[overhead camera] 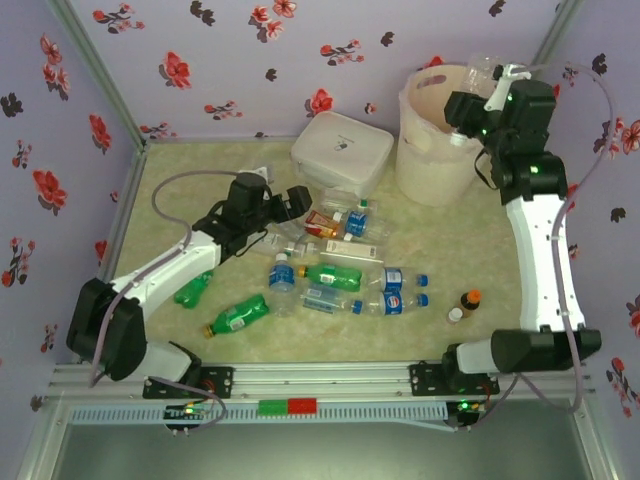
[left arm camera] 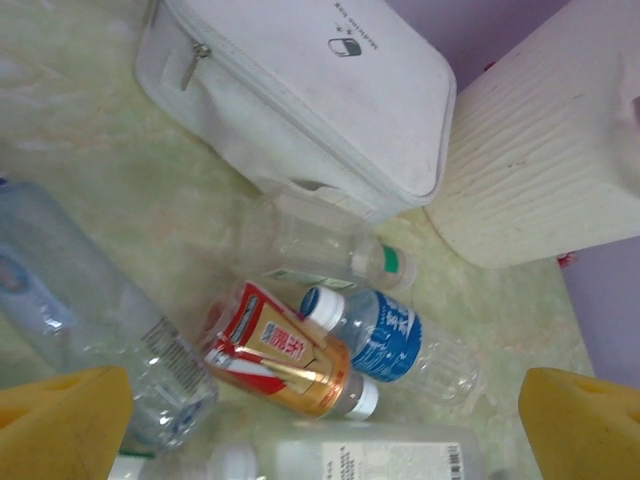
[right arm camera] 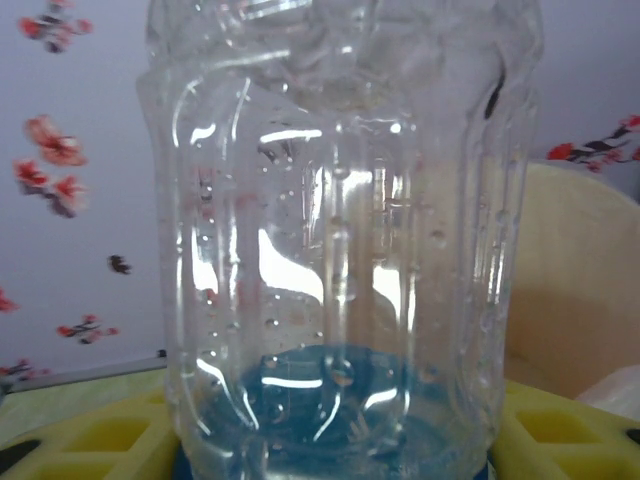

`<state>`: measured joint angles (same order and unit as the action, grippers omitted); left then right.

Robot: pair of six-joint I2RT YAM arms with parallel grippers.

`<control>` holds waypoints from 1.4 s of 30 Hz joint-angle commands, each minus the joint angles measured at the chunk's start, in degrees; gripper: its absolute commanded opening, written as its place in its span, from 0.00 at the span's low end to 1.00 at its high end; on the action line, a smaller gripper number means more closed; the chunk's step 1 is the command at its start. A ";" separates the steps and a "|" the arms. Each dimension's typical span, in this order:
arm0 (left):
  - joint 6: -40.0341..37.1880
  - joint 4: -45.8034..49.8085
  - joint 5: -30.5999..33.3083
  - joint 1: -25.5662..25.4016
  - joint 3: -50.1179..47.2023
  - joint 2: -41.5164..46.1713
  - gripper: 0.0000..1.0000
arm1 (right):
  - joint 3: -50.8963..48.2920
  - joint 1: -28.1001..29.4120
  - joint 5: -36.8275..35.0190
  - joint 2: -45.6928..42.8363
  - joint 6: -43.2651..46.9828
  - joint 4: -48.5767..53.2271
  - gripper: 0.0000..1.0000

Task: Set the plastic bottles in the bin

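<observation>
Flowered purple walls hem in a pale marbled desk (overhead camera: 180, 215). The right tool (overhead camera: 482, 88) is clenched on a clear bottle (overhead camera: 487, 66) over the bin (overhead camera: 425, 170)'s far right rim, the mouth just below-left. The left tool (overhead camera: 298, 203) hangs released above the other bottles (overhead camera: 335, 277) lying mid-desk.

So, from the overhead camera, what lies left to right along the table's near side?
Leftmost green bottle, green bottle with a yellow cap, mid-table green bottle, two blue-capped clear bottles, small brown bottle.
</observation>
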<state>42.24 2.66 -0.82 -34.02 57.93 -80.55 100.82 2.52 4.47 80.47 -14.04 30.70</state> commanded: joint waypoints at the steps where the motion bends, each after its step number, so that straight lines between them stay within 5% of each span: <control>1: -3.19 4.38 3.25 -0.39 -0.75 2.69 0.99 | 2.93 -1.15 -3.82 4.73 1.71 -2.29 0.50; 15: -8.37 10.28 10.55 -0.08 0.25 7.71 0.99 | 23.11 -3.57 -7.24 29.79 2.07 1.57 0.52; 18: -9.38 11.58 11.94 0.61 -0.80 9.84 1.00 | 25.37 -3.67 -5.52 32.92 1.37 3.76 0.57; 21: -9.17 12.57 12.07 2.77 -2.46 11.86 1.00 | 25.81 -3.67 -5.68 33.79 0.77 4.15 0.73; 27: -9.35 16.36 11.98 6.88 -4.48 16.03 0.99 | 30.55 -3.67 -6.05 32.48 0.55 6.46 0.99; 33: -11.70 24.55 13.36 11.48 -4.56 19.70 1.00 | 29.28 -2.83 -3.18 25.89 0.07 7.67 1.00; 42: -13.95 35.47 13.38 21.93 -9.87 24.09 1.00 | -1.51 6.77 -4.51 4.89 0.13 -0.53 1.00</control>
<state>30.15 31.81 11.51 -14.87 50.39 -57.58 107.46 6.70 0.80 89.10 -13.65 34.00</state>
